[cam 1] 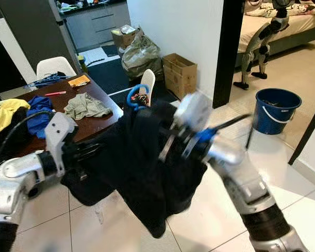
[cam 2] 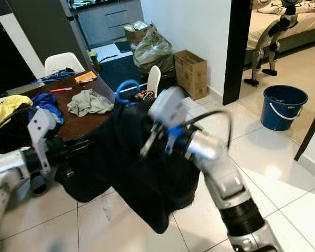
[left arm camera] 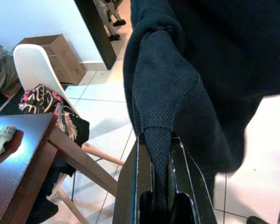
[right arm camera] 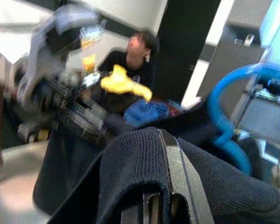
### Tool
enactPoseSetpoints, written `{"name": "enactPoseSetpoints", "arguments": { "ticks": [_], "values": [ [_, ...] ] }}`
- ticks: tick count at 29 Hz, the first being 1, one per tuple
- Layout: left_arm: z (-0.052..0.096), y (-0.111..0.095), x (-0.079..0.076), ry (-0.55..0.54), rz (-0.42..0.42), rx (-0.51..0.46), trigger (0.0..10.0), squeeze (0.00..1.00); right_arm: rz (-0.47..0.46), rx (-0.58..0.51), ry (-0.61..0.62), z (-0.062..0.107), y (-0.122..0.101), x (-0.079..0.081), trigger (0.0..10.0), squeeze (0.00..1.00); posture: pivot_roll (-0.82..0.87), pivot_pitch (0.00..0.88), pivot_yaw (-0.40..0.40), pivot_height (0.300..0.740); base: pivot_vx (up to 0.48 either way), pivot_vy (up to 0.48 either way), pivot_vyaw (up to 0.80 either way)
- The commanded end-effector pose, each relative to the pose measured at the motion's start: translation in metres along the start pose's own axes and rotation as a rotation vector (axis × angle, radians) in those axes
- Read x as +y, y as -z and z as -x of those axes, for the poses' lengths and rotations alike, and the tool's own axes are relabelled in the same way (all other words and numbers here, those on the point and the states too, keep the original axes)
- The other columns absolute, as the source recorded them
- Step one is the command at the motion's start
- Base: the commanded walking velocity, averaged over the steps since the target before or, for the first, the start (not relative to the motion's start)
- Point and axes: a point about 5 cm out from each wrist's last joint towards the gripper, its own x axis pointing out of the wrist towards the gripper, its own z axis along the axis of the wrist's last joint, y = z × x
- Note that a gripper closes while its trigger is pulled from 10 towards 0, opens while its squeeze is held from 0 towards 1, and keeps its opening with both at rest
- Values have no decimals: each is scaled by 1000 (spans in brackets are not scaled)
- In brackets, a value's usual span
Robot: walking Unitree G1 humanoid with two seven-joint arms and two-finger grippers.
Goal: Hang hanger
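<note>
My left gripper has its two long black fingers clenched on a fold of the dark navy knitted garment, the cloth pinched between them and rising out of their tips. My right gripper is buried in the same garment from the other side, with a thick fold lying over and between its fingers; they are grasping the cloth. The garment hangs in front of me between my two silver arms, above the white tiled floor, sagging to a point below. At its top the round blue plastic hook of the hanger sticks up out of the cloth, just beside my right wrist; the rest of the hanger is hidden inside the garment.

Beyond my left arm stands the dark brown wooden bench, with a crumpled grey-green cloth, a blue cloth and a yellow cloth lying on it. A white moulded chair stands at its far corner. Farther off a brown cardboard box sits against the white wall, and a blue plastic bucket stands near the dark doorway.
</note>
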Motion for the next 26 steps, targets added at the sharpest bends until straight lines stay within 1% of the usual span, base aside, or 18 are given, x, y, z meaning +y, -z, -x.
{"name": "enactPoseSetpoints", "arguments": {
  "ticks": [1,2,3,5,10,17,18,19,20,21,22,24,25,26],
  "values": [
    [-3,-5,4,-46,-15,-37,10000,0,17,21,-48,-2,4,9,0,0,-4,0,120,740,0,0,0],
    [-7,-5,3,-79,-1,-64,10000,0,19,55,-88,0,11,17,0,0,-6,0,124,740,0,0,0],
    [-7,-5,3,-79,-1,-64,10000,0,19,55,-88,0,11,17,0,0,-6,0,124,740,0,0,0],
    [-14,-6,0,-108,21,-101,10000,0,37,109,-131,4,20,26,0,0,-13,0,123,740,0,0,0],
    [-16,-10,-4,-105,37,-135,10000,0,62,149,-133,9,25,28,0,0,-12,0,120,740,0,0,0],
    [-16,-12,-5,-93,49,-148,10000,0,56,157,-132,9,29,31,0,0,-5,0,123,740,0,0,0],
    [-15,-14,-6,-70,56,-160,10000,0,55,161,-126,9,30,31,0,0,-8,0,119,740,0,0,0],
    [-15,-14,-6,-70,56,-160,10000,0,55,161,-126,9,30,31,0,0,-8,0,119,740,0,0,0],
    [-13,-16,-8,-42,67,-170,10000,0,55,166,-120,10,31,30,0,0,-5,0,118,740,0,0,0],
    [-13,-16,-8,-42,67,-170,10000,0,55,166,-120,10,31,30,0,0,-5,0,118,740,0,0,0],
    [-7,-15,-11,18,82,-160,10000,0,61,202,-85,13,36,24,0,0,-10,0,121,740,0,0,0],
    [-7,-15,-11,18,82,-160,10000,0,61,202,-85,13,36,24,0,0,-10,0,121,740,0,0,0],
    [2,-17,-16,111,100,-150,10000,0,73,255,1,18,43,9,0,0,-10,0,118,740,0,0,0],
    [8,-18,-19,182,114,-139,10000,0,83,297,72,22,47,-3,0,0,-10,0,118,740,0,0,0]
  ]
}}
